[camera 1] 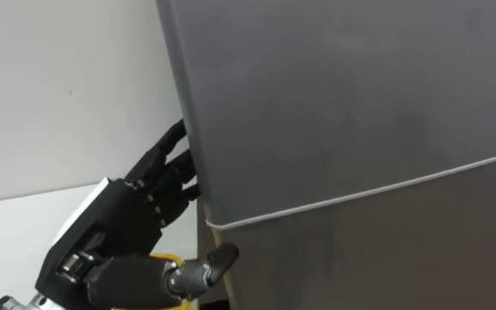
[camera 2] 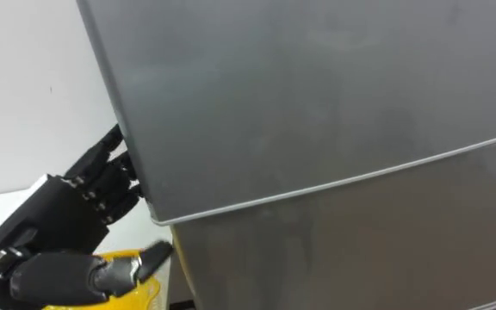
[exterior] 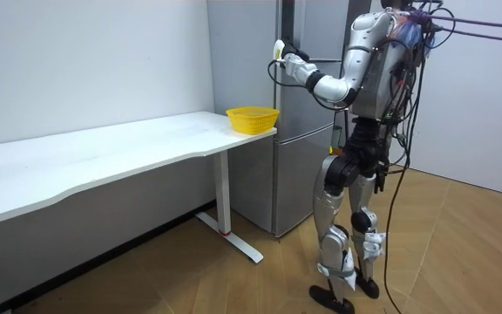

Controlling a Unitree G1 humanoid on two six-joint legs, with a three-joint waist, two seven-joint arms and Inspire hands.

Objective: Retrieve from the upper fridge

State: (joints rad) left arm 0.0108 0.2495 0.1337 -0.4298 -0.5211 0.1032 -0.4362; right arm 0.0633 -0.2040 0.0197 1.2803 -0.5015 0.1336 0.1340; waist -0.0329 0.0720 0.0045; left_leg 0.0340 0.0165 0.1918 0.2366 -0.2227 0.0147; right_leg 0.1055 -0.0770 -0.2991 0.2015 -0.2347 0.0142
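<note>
The robot is standing right in front of the grey fridge, with the white table running away at its nine o'clock. The upper door is sitting fully closed, flush above the lower door. Whatever is to be fetched is therefore presumably lying behind it, hidden from sight. A yellow basket is waiting on the table's end nearest the fridge, at about eight o'clock from the door's bottom corner.

The left hand is reaching up to the door's free edge, at nine o'clock on the door face. It is spread wide and clasping nothing. Its fingers are lying nearly straight with their tips touching the door's side edge. The thumb is pointing toward three o'clock just under the seam between the two doors. Whether any fingertip is getting behind the edge cannot be told.

The step in hand is opening the upper door. To do it well, the fingertips probably need to be hooking behind the edge above the seam, not on it, so the lower door is not being dragged along. The thumb would be better lifted clear of the lower door. The pull should be going in an arc round the far hinge, steadily, or straight fingers are likely to be slipping off.
</note>
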